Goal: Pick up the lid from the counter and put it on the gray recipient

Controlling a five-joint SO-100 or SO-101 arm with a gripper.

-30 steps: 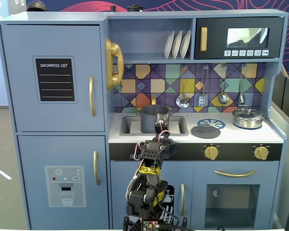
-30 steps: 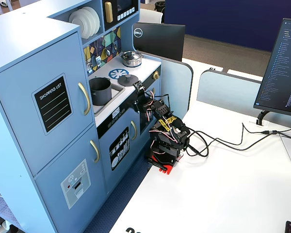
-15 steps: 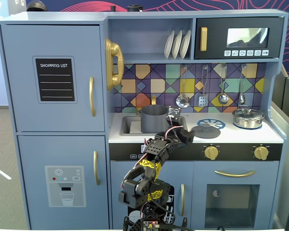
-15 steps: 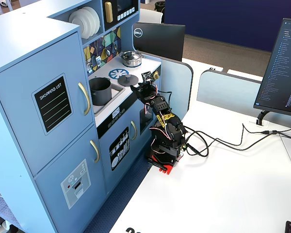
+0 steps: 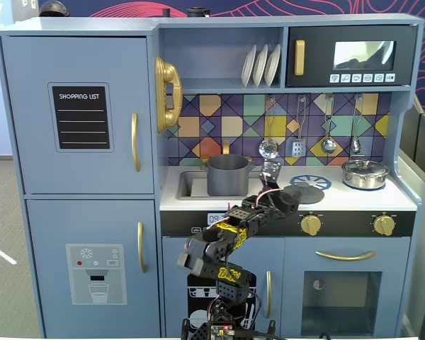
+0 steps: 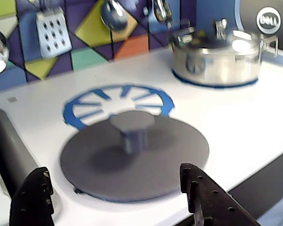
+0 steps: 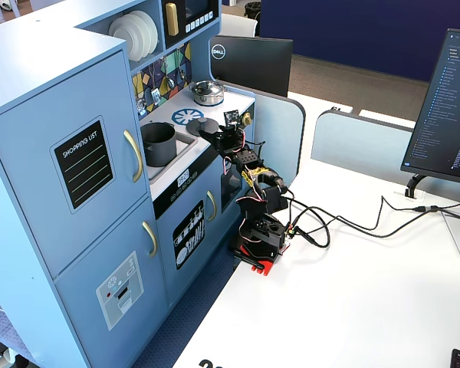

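The lid point(image 6: 146, 165) is a flat dark-gray disc with a center knob point(image 6: 132, 125). It lies on the white counter, partly over a blue burner ring point(image 6: 85, 108). It also shows in both fixed views point(image 5: 309, 193) point(image 7: 198, 123). My gripper point(image 6: 114, 172) is open and empty, low at the lid's near edge, with its dark fingertips point(image 6: 37, 188) spread wider than the knob and not touching it. The gray recipient point(image 5: 227, 175) stands in the sink to the left of the lid, uncovered, and shows in the other fixed view point(image 7: 159, 143) too.
A shiny silver lidded pot point(image 6: 217, 56) point(image 5: 365, 173) stands on the far right burner. Utensils point(image 6: 52, 30) hang on the tiled backsplash behind the counter. Stove knobs point(image 5: 311, 224) sit below the counter's front edge. The arm's base point(image 7: 258, 238) stands on the white table.
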